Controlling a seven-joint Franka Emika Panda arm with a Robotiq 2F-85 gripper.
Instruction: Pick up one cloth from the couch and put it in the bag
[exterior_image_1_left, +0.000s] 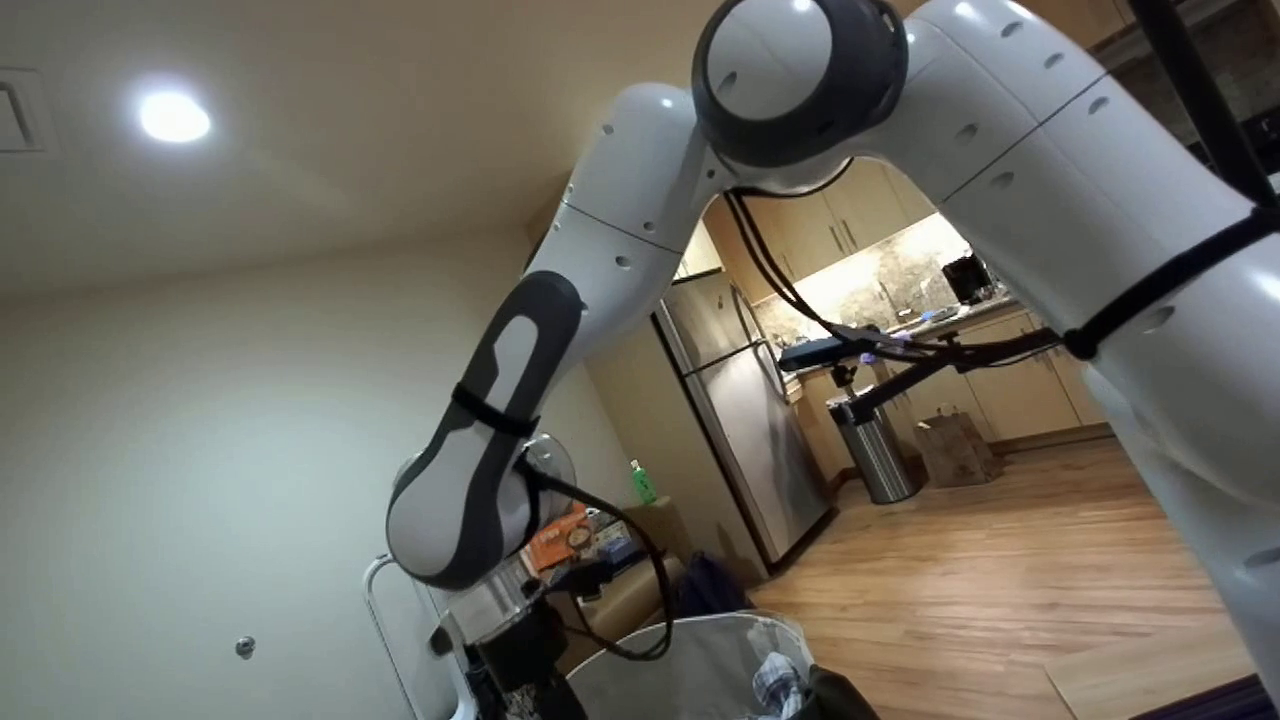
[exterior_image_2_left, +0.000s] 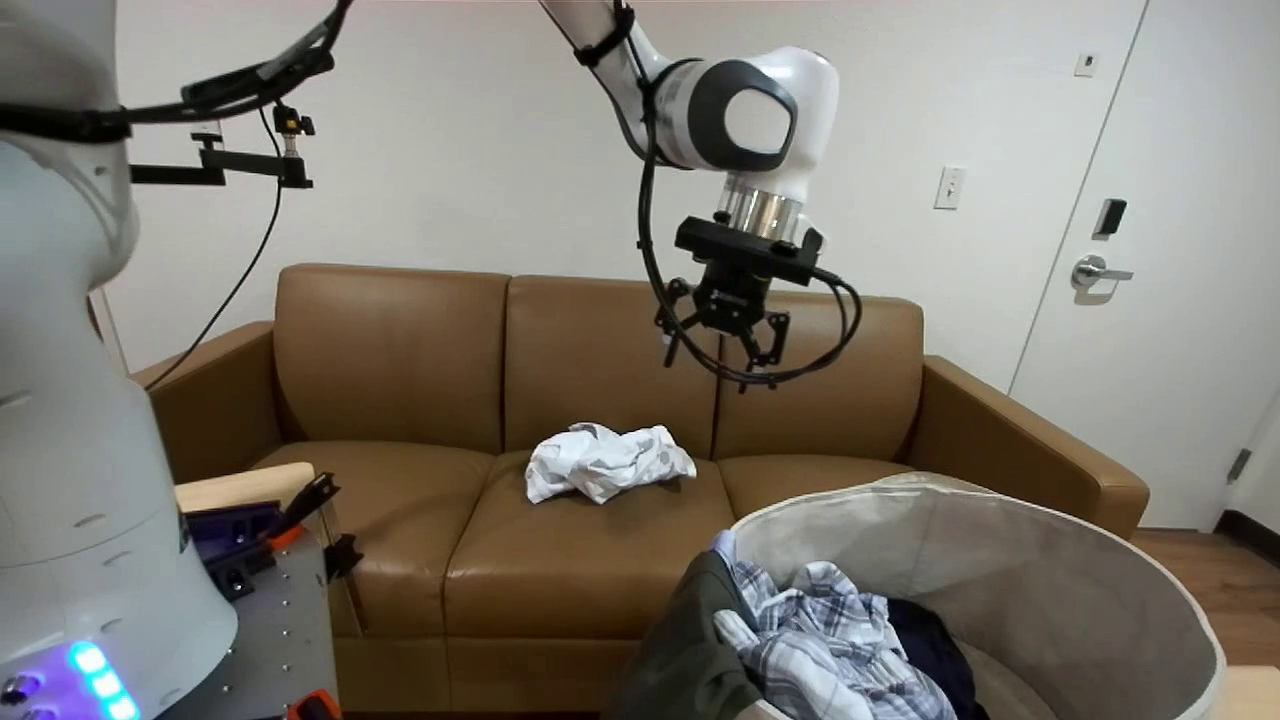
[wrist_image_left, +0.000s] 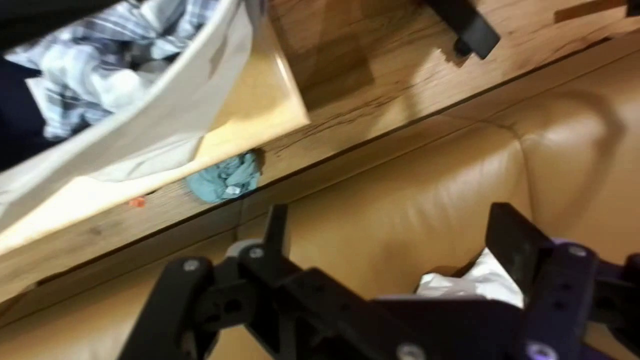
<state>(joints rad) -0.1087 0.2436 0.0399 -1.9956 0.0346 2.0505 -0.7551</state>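
Approach to the grasp seems the step in hand: the Robotiq gripper (exterior_image_2_left: 714, 362) hangs above the brown leather-look couch (exterior_image_2_left: 605, 360), fingers (wrist_image_left: 511, 237) spread wide with nothing between them. In an exterior view the crumpled white cloth (exterior_image_2_left: 608, 462) lies on the couch's middle seat, lower and to the left; near and right stands the light-grey soft bag (exterior_image_2_left: 1060, 570), plaid cloth (exterior_image_2_left: 840, 650) inside. The next move probably calls for shifting left and down over the white cloth, closing on a fold, then lifting toward the bag.
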